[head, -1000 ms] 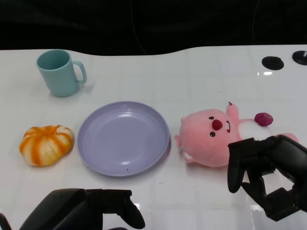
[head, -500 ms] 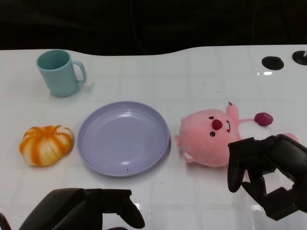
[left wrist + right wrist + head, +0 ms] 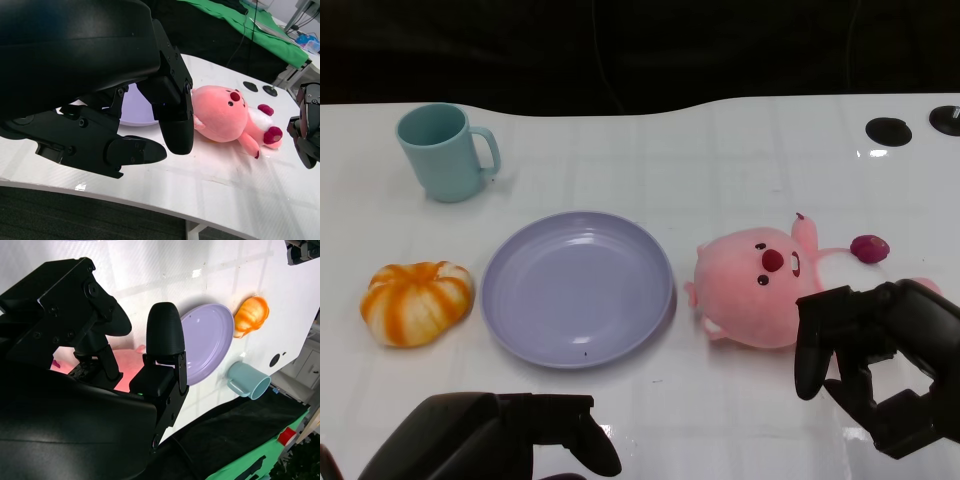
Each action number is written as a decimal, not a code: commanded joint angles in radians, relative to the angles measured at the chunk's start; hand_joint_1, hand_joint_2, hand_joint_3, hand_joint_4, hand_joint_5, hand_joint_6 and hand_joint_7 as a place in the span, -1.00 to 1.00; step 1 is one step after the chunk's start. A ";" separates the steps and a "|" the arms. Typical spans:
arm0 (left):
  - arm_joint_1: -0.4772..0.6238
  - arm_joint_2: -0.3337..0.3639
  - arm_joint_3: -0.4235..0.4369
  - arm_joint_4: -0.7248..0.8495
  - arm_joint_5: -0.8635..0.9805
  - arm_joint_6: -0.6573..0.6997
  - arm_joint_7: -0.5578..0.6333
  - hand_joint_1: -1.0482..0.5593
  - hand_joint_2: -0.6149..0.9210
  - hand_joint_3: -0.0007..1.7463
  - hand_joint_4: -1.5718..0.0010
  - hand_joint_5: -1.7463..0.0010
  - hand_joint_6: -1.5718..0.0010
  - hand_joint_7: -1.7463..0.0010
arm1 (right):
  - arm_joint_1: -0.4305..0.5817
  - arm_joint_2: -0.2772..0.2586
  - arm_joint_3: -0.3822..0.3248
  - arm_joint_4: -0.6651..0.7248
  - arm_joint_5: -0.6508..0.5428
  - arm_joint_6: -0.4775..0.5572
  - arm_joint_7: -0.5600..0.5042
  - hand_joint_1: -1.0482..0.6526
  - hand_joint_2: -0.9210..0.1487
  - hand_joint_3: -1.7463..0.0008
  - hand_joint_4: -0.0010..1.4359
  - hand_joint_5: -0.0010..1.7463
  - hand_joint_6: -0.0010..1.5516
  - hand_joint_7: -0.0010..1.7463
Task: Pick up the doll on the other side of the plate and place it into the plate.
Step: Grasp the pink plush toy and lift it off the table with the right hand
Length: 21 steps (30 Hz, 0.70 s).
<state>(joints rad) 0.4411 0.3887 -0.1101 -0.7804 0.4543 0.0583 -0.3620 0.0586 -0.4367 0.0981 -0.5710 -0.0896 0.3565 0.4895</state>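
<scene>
A pink plush doll lies on its back on the white table, just right of the purple plate. My right hand hovers at the doll's near right, fingers apart and curved, holding nothing; its fingertips are close to the doll's body. The right wrist view shows the doll past the fingers, with the plate beyond. My left hand sits low at the near edge, below the plate, holding nothing. In the left wrist view the doll lies past its spread fingers.
An orange-and-white pumpkin plush lies left of the plate. A teal mug stands at the back left. Two black round fittings sit at the table's back right. The table's far edge meets a dark background.
</scene>
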 commanded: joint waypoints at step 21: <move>0.004 0.014 0.009 -0.011 -0.013 -0.019 -0.011 0.04 1.00 -0.57 0.21 -0.90 0.09 0.04 | -0.047 0.040 -0.021 -0.005 -0.063 0.080 -0.147 -0.19 -0.93 0.89 -0.79 0.11 -0.83 -0.52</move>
<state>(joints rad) 0.4417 0.3899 -0.1053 -0.7810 0.4515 0.0535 -0.3621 0.0221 -0.3852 0.0869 -0.5775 -0.1378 0.4233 0.3555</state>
